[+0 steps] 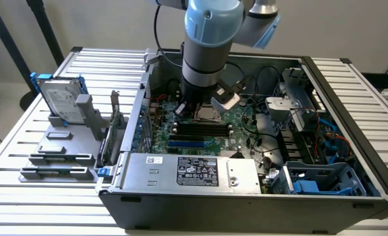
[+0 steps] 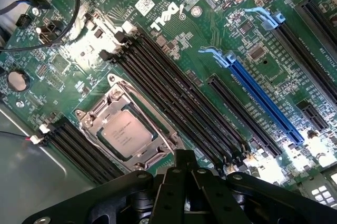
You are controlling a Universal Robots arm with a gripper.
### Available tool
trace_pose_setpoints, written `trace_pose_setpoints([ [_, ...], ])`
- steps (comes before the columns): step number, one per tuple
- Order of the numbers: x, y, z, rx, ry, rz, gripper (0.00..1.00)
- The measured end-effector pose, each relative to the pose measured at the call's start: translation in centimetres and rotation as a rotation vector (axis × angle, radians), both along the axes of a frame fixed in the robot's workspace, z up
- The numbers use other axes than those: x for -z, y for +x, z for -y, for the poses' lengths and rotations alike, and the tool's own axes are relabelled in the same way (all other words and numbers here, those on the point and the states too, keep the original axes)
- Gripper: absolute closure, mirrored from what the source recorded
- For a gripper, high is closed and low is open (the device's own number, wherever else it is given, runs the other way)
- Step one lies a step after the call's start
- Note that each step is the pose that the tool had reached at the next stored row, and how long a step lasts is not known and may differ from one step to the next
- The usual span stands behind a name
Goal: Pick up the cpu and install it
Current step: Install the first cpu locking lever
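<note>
Silver-grey square cpu chip (image 2: pixel 126 135) sat flat inside metal socket frame (image 2: pixel 124 125) on green motherboard (image 2: pixel 210 50), lower left of wrist frame, seated there so install looked largely done. Black claw (image 2: pixel 184 174) was closed, holding nothing, tips just beside socket edge, apart from chip. In exterior view, grey-blue arm (image 1: pixel 210 44) stood upright over open black computer case (image 1: pixel 246 201), centre frame, claw (image 1: pixel 184 110) low near board. Silver hard drive with blue frame (image 1: pixel 60 98) stood in grey plastic fixture (image 1: pixel 63 147) on slatted metal tabletop (image 1: pixel 23 196), left of frame, parked clear of work.

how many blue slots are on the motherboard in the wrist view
1 long blue slot, running diagonally beside the black slots, away from the cpu in its socket. A second slot has just a blue latch; others may be hidden.
</note>
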State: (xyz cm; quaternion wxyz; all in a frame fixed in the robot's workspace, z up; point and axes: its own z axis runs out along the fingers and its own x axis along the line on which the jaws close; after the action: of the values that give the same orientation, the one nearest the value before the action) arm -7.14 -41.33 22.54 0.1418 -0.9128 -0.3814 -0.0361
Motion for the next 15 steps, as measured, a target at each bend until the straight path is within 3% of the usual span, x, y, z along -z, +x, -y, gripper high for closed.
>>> trace_pose_setpoints([
  [6, 0.58, -0.2, -0.13, -0.001, -0.0002, 0.0018, 0.89],
  [15, 1.32, -0.5, -0.27, -0.014, -0.0002, 0.0144, 0.89],
])
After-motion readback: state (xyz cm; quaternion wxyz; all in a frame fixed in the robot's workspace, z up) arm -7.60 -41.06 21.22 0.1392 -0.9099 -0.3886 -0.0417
